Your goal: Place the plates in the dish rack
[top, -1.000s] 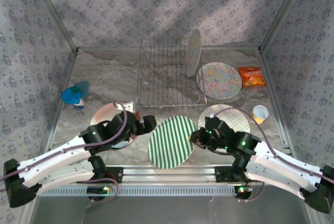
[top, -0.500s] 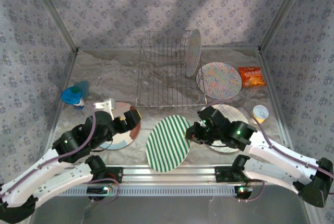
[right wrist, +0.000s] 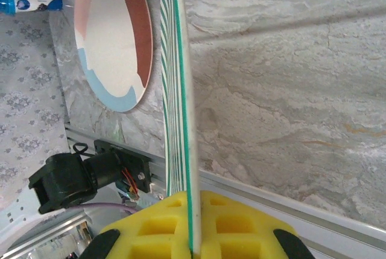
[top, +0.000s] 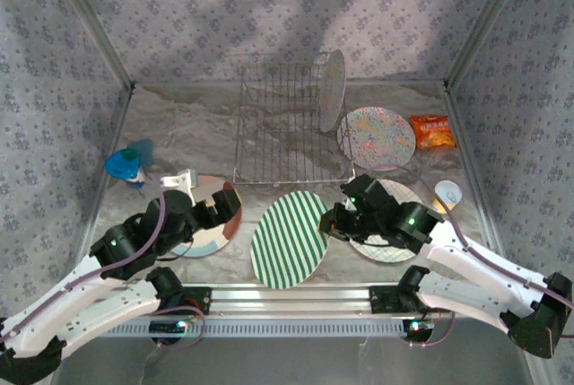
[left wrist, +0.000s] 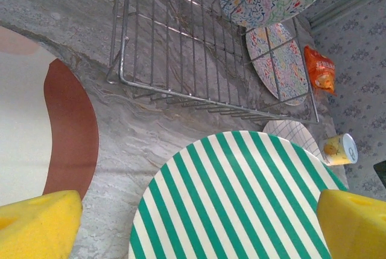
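Cream-and-rust plate [top: 218,226] lies flat at your left, with the left gripper [top: 228,206] over it, jaws spread wide. At centre the striped plate [top: 289,240] tilts up, its rim pinched in the right gripper [right wrist: 193,223]. Behind, the rack [top: 282,129] holds one floral plate [top: 333,91] upright at its right end.

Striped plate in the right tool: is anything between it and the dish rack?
Nothing visible. Bare table lies between the striped plate and the dish rack. One floral plate stands at the rack's right end; the slots left of it look free.
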